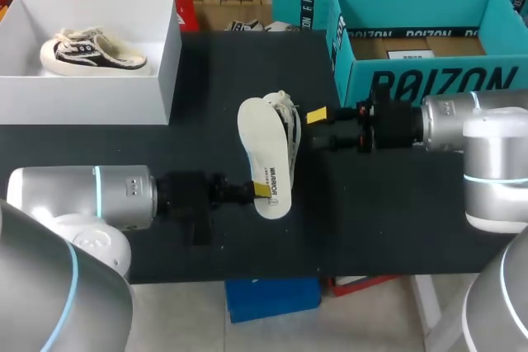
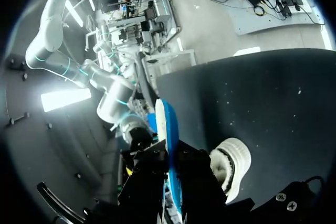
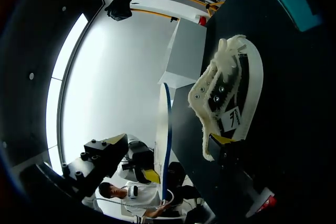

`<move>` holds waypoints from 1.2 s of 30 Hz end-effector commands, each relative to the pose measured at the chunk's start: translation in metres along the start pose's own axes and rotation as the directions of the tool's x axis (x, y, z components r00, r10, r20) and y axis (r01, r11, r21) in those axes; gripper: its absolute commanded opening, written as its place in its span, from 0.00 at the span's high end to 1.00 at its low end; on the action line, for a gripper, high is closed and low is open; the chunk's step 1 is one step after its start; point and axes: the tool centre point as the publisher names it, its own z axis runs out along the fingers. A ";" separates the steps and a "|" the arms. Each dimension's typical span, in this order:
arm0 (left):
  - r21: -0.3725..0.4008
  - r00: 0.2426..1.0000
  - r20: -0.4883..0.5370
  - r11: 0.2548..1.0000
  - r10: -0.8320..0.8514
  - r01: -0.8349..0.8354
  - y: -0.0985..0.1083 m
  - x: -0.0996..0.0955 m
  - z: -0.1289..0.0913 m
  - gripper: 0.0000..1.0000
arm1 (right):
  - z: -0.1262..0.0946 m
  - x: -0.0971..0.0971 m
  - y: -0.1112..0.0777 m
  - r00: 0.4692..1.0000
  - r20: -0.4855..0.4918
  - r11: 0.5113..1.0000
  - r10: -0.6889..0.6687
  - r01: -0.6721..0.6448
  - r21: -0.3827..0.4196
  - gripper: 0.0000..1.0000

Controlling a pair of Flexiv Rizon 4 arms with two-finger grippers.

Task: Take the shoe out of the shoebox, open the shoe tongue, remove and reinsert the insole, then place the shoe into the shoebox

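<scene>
- Nearest, a long white insole (image 1: pixel 262 142) with a blue underside is pinched at its lower end by the left gripper (image 1: pixel 262 191), whose tips are pressed on it from both sides.
- In the left wrist view the insole (image 2: pixel 169 140) is seen edge-on, upright between that gripper's fingers.
- Small dark print is carried on its white face.
- Just behind it, a cream canvas shoe (image 1: pixel 290 121) with a white rubber sole, dark eyelets and loose laces stands upright at mid-table, outside both boxes.
- The right gripper (image 1: pixel 318 116) is set just beside the shoe's edge; it is open and does not grip the shoe.
- Everything is borne by a matt black table (image 1: pixel 371 212).
- At the far right, an open teal cardboard shoebox (image 1: pixel 429 80) with large black lettering on its wall is placed.
- At the far left, a cream-and-black second shoe (image 1: pixel 91 51) is held in an open white box (image 1: pixel 91 96).
</scene>
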 end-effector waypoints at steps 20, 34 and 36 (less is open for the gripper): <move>-0.004 1.000 -0.006 1.000 0.002 -0.002 0.000 -0.001 0.001 1.00 | 0.046 -0.005 -0.016 0.999 -0.053 0.995 0.011 -0.006 0.098 0.00; -0.004 1.000 -0.006 1.000 0.002 -0.002 0.000 -0.001 0.001 1.00 | 0.065 0.004 -0.021 0.999 -0.045 0.987 -0.001 0.008 0.160 0.00; -0.004 1.000 -0.006 1.000 0.002 -0.002 0.000 -0.001 0.001 1.00 | 0.067 0.005 -0.021 0.999 -0.043 0.986 -0.002 0.009 0.166 0.00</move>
